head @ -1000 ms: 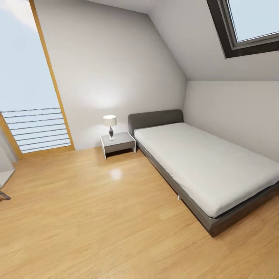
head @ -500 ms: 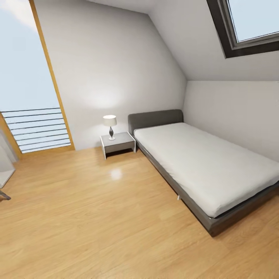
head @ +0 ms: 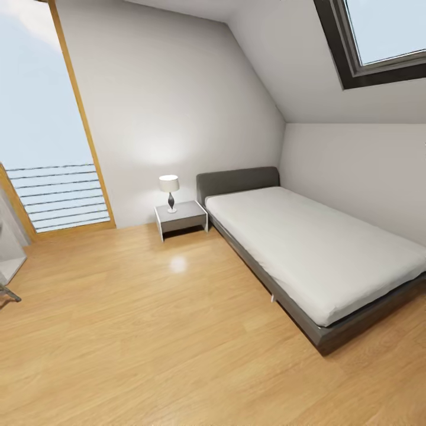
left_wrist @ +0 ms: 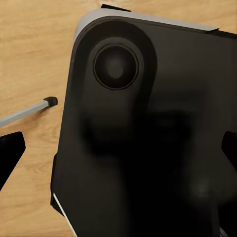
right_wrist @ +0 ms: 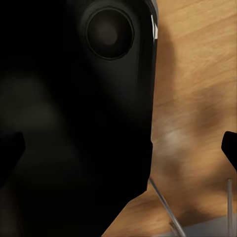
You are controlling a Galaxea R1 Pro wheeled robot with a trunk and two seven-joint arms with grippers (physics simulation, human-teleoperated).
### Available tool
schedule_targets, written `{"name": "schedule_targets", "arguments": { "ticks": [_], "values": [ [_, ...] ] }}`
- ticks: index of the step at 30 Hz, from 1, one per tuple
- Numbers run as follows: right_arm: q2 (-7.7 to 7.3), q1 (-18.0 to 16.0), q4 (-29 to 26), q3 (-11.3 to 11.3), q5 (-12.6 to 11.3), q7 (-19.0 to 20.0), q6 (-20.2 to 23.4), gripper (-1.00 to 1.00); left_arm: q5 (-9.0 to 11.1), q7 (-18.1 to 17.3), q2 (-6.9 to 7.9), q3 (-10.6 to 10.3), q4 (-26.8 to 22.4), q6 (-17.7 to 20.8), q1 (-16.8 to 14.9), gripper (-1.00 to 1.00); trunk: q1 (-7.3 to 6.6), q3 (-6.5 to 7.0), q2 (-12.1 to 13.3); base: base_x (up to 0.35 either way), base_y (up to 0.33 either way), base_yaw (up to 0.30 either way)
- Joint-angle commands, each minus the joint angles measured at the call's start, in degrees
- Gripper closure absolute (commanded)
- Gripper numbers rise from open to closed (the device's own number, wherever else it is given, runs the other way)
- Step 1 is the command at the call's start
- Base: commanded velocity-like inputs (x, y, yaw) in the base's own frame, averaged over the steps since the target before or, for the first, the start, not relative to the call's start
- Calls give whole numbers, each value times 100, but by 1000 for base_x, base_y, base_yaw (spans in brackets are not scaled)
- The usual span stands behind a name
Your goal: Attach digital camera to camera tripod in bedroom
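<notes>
I am in the bedroom, with a light wood floor [head: 148,331] and a grey-framed bed [head: 313,248] under a white mattress on the right. The digital camera is out of view. A thin silver leg with a black foot [left_wrist: 29,111], which looks like part of the camera tripod, lies across the floor in the left wrist view. Two more thin silver rods [right_wrist: 165,206] cross the floor in the right wrist view. My left gripper [left_wrist: 118,150] is open, its dark fingertips [left_wrist: 10,150] far apart over my black base. My right gripper [right_wrist: 118,148] is likewise open, holding nothing.
A small white nightstand [head: 182,218] with a lit lamp [head: 169,190] stands left of the bed's headboard. A tall wood-framed window with rails [head: 53,195] fills the left wall. A skylight [head: 378,35] sits in the sloped ceiling. A grey item [head: 7,293] pokes in at the left edge.
The whole head picture has shifted slightly, so the camera has moved a little. Nothing in the room has moved.
</notes>
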Motion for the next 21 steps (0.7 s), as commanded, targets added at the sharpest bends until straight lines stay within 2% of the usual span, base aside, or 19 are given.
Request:
{"name": "schedule_targets", "arguments": {
  "ticks": [1,14,21],
  "values": [
    [0,-1,0,4,2,-1,-17,-100,35,-1,-2,2,0,-14,-1,-100,0,-5,-2,-11,5,0],
    [8,-1,0,-3,2,-1,-15,-100,37,-1,1,2,0,-15,-1,-100,0,-5,-2,-2,1,-2],
    [-12,-1,0,-3,2,-5,-23,-100,37,-1,0,2,0,-14,-1,-100,0,-38,-2,0,0,-114]
  ]
}}
